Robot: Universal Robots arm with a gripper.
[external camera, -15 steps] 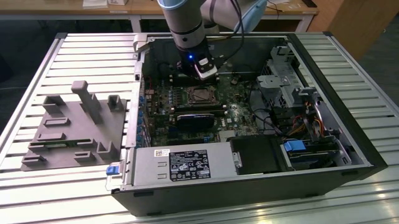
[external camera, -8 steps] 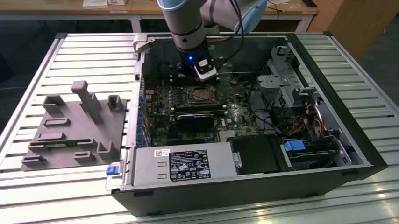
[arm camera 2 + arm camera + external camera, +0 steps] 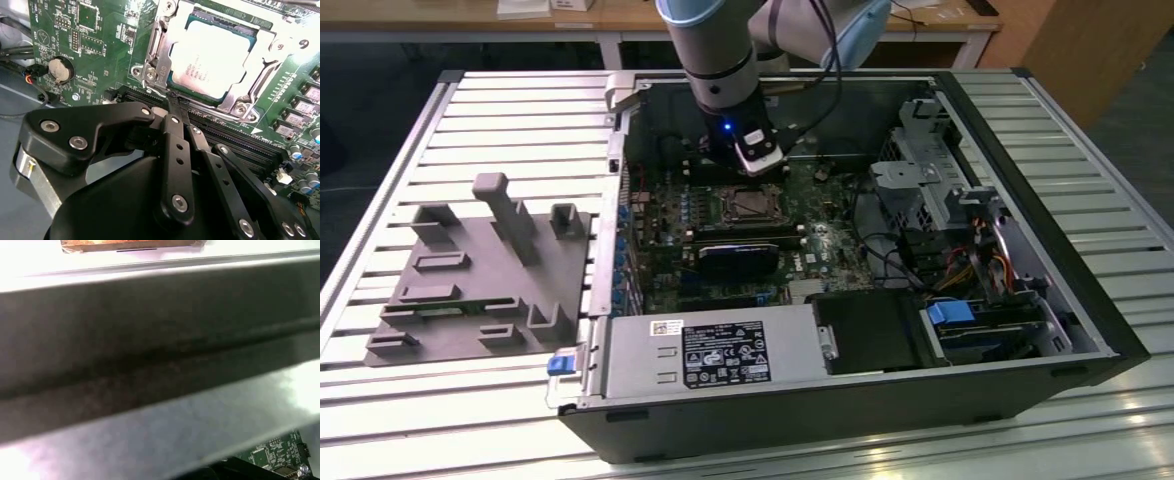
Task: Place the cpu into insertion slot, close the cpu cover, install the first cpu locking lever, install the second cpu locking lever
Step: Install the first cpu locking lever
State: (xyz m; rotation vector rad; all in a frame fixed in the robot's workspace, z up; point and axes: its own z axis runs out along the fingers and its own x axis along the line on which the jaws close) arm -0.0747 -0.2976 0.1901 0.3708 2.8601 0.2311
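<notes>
The cpu (image 3: 210,57) lies flat in the insertion slot (image 3: 750,203), its silvery top showing through the square cutout of the cpu cover (image 3: 155,47). The cover is down over the chip. My gripper (image 3: 173,102) is shut, its black fingers (image 3: 177,145) pressed together with nothing seen between them. The tips meet right at the edge of the socket frame, beside the long black memory slots (image 3: 240,145). In the exterior view the gripper (image 3: 754,175) reaches down into the open computer case, just beyond the socket.
A grey power supply box (image 3: 707,355) fills the case's near side. A drive cage with cables (image 3: 947,200) stands at the exterior view's right. A grey fixture (image 3: 480,270) lies on the slatted table outside. The case wall (image 3: 160,365) is close to the wrist.
</notes>
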